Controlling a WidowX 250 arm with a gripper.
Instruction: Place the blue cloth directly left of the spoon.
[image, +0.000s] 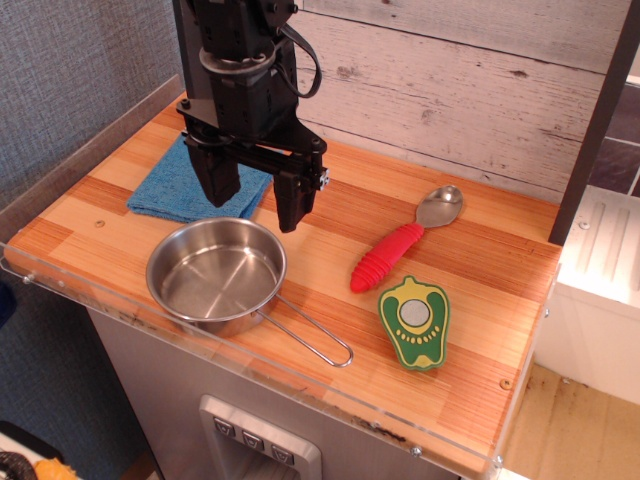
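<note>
The blue cloth (175, 185) lies flat at the back left of the wooden table, partly hidden behind my gripper. The spoon (405, 240) lies to the right, its silver bowl pointing to the back right and its ribbed red handle toward the front left. My gripper (255, 195) hangs above the table just right of the cloth and behind the pan. Its two black fingers (293, 200) stand wide apart and hold nothing.
A steel pan (215, 275) with a wire handle stands at the front left, just in front of the gripper. A green and yellow toy pepper slice (415, 322) lies in front of the spoon. A clear rim (60, 285) edges the table.
</note>
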